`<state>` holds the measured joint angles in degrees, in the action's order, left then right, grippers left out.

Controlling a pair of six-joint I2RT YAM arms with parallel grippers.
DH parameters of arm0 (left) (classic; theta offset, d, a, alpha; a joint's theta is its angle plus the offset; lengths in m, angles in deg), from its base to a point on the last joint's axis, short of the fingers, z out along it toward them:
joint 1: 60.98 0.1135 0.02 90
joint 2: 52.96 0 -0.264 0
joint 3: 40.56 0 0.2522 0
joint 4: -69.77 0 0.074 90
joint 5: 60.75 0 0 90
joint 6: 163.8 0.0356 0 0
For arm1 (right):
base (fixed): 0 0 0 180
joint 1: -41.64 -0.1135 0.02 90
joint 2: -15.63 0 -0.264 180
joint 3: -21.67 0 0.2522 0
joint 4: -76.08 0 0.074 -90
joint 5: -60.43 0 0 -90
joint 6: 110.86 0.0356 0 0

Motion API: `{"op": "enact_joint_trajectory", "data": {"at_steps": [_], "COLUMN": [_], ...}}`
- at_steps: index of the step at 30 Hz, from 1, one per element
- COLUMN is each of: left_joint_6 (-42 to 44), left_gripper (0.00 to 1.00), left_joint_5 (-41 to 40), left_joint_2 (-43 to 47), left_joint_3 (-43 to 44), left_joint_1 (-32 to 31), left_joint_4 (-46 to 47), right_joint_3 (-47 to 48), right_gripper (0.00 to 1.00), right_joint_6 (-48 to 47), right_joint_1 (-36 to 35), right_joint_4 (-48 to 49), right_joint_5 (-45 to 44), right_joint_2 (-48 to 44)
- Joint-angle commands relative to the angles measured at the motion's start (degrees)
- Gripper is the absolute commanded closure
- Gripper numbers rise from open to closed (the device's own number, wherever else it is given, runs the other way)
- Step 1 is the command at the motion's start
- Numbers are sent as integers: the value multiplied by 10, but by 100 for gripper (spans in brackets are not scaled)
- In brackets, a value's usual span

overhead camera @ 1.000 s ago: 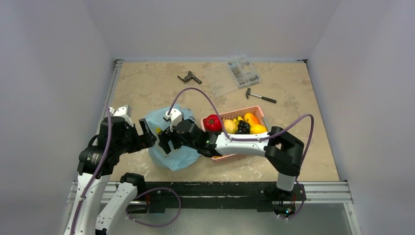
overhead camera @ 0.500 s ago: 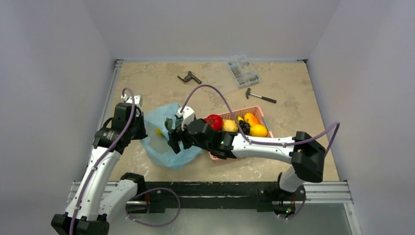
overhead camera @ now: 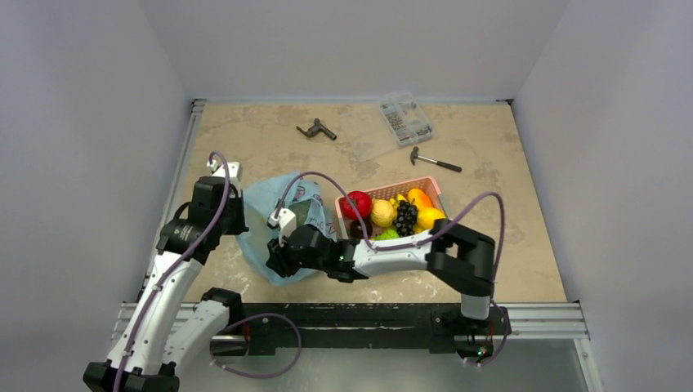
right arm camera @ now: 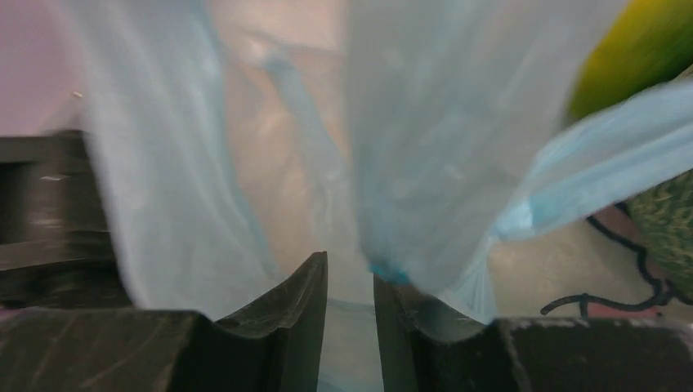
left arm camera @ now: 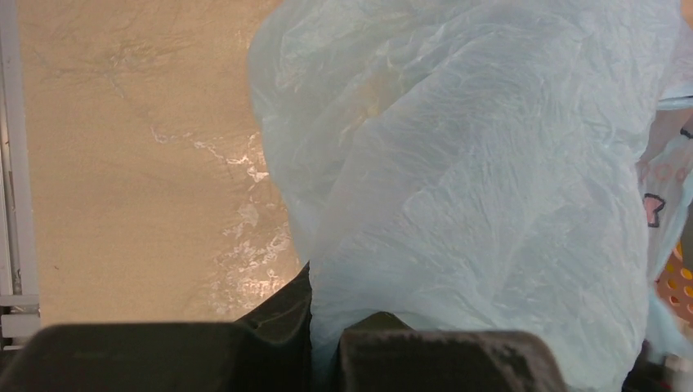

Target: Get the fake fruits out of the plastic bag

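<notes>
The pale blue plastic bag (overhead camera: 278, 233) lies crumpled left of the table's middle. My left gripper (overhead camera: 239, 222) is at its left edge, and in the left wrist view this gripper (left arm camera: 327, 304) is shut on the bag's film (left arm camera: 474, 188). My right gripper (overhead camera: 272, 260) is at the bag's near side. In its wrist view the right gripper (right arm camera: 350, 271) has its jaws nearly together with bag film (right arm camera: 425, 147) between them. A grey-green netted melon (overhead camera: 300, 214) shows in the bag's mouth, and the melon (right arm camera: 666, 220) also shows at the right wrist view's edge. The red tomato-like fruit (overhead camera: 355, 204) rests in the pink basket.
The pink slatted basket (overhead camera: 413, 183) stands right of the bag with yellow, orange and lime fruits and dark grapes (overhead camera: 404, 216) in it. At the back lie a hammer (overhead camera: 435, 162), a clear parts box (overhead camera: 405, 118) and a black tool (overhead camera: 316, 129).
The left gripper has closed on the bag, and the right gripper has partly closed. The left gripper moved down to the bag's left edge. The right gripper came down from the bag's top to its near side.
</notes>
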<state>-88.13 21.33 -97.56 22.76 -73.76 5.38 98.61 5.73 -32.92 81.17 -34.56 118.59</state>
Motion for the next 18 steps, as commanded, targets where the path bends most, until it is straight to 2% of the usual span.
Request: {"op": "enact_joint_trajectory", "data": {"at_steps": [1,7,12,18], "left_joint_6": [6,7,7,6], "left_gripper": [100,100,100,100], "left_joint_5": [-10,-6,-5,-16], "left_joint_2": [-7,-13,-12,7], "left_joint_3": [2,3,3,-1], "left_joint_1": [-4,-5,-9,-19], "left_joint_4": [18,19,19,23], "right_joint_3": [49,97,132,187], "right_gripper": [73,66,65,63], "right_joint_6": [3,-20,9,23], "right_joint_1": [3,13,50,55], "right_joint_4": [28,-2,-3,-17], "right_joint_5": [17,-31,-54,-168], "right_joint_2": [58,74,76,118]}}
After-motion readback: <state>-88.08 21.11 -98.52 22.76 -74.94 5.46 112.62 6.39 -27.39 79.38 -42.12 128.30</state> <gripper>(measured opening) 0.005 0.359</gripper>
